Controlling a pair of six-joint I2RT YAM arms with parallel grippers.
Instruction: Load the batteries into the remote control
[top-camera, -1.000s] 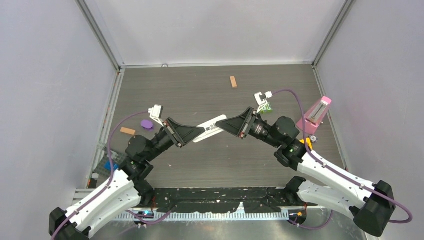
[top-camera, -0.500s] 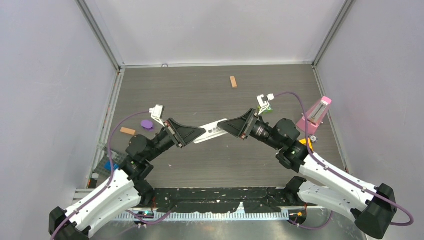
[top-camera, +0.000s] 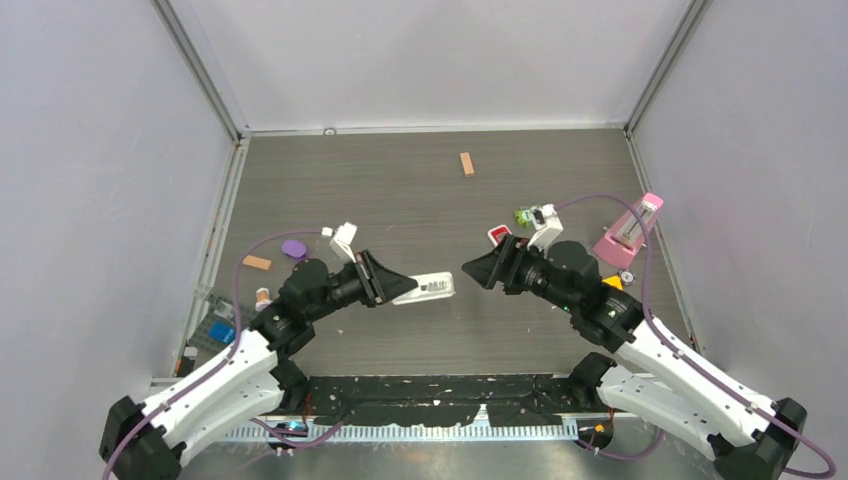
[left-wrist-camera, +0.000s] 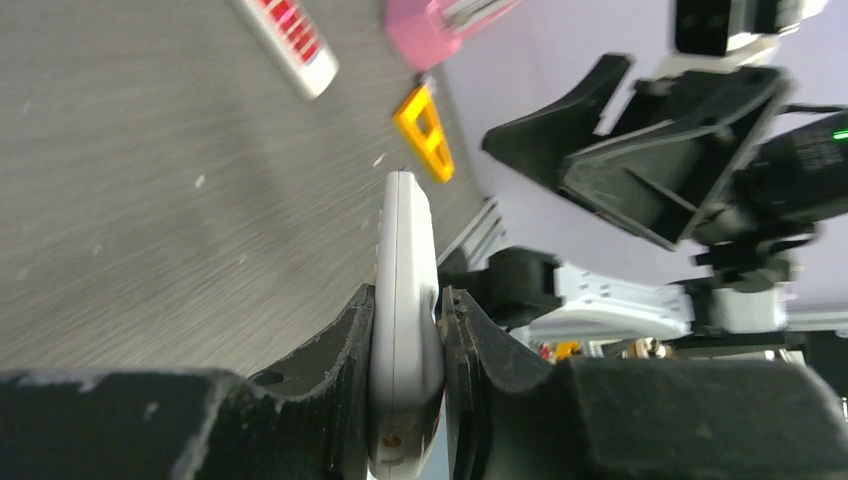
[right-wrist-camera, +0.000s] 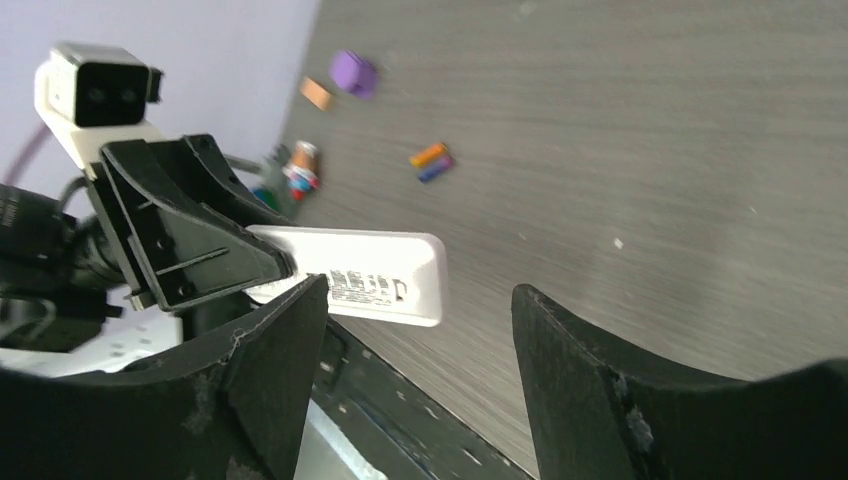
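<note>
Left wrist: hand (left-wrist-camera: 406, 305) tight around remote (left-wrist-camera: 404, 225)

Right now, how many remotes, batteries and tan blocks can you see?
Remotes: 2, white remote, red-faced remote
Batteries: 2, orange battery, dark blue battery
Tan blocks: 2, far tan block, left tan block
Total: 6

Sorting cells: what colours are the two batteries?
The batteries: orange and dark blue-purple; best in right wrist view.

One white remote (top-camera: 428, 287), one red-faced remote (left-wrist-camera: 290, 40), two batteries (right-wrist-camera: 431, 161) (orange, dark blue), two wooden blocks (top-camera: 466, 163)
</note>
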